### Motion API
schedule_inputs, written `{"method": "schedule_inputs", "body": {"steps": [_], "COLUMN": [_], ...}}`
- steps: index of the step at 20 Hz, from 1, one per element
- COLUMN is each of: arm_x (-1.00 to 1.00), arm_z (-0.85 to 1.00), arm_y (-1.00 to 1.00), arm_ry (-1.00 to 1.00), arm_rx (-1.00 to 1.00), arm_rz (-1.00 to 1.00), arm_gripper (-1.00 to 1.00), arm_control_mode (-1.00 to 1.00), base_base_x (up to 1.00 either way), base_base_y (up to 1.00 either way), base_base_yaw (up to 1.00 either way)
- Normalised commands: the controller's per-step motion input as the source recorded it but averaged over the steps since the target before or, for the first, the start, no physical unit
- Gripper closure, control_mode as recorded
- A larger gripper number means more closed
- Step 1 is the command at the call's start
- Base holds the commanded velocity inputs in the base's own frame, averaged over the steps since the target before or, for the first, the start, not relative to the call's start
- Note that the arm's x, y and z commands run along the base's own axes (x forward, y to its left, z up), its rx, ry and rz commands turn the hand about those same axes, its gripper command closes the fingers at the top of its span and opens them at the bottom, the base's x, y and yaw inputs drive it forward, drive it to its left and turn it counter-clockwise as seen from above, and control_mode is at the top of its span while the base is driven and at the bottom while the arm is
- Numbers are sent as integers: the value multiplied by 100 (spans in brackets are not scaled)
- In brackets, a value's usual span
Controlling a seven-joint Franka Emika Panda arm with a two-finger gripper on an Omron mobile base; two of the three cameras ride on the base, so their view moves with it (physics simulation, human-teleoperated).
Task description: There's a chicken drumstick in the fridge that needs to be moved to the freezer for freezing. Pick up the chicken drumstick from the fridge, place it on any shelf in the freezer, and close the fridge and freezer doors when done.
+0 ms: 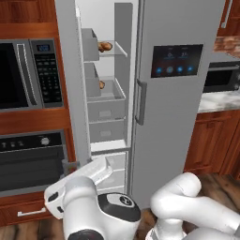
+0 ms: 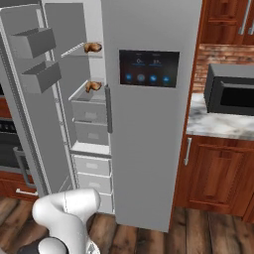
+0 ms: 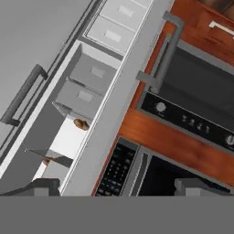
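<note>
The fridge door (image 1: 178,117) looked like matt brushed steel, smooth and grey, with a glossy dark display panel (image 1: 176,61). The shelf (image 1: 115,49) read as thin clear glass. The cabinets (image 2: 218,173) showed reddish polished wood, the floor (image 2: 198,233) darker wood planks. The countertop (image 2: 218,124) resembled glossy veined marble. The drumstick (image 1: 105,46) had a rough, browned surface.

Both base views look forward from behind at the fridge (image 1: 176,93); the hand view, rolled nearly upside down, shares its open section.
</note>
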Motion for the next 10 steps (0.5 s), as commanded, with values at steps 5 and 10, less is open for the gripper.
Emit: {"method": "schedule_inputs", "body": {"steps": [5, 10], "arm_x": [59, 52], "arm_z": [-31, -40], "arm_y": [0, 1], "arm_ry": [-3, 0], "arm_rx": [23, 36], "arm_rz": [0, 0], "arm_gripper": [-100, -100], "arm_control_mode": [-100, -100], "base_base_x": [0, 0], "base_base_y": [0, 0], "base_base_yaw": [0, 0]}}
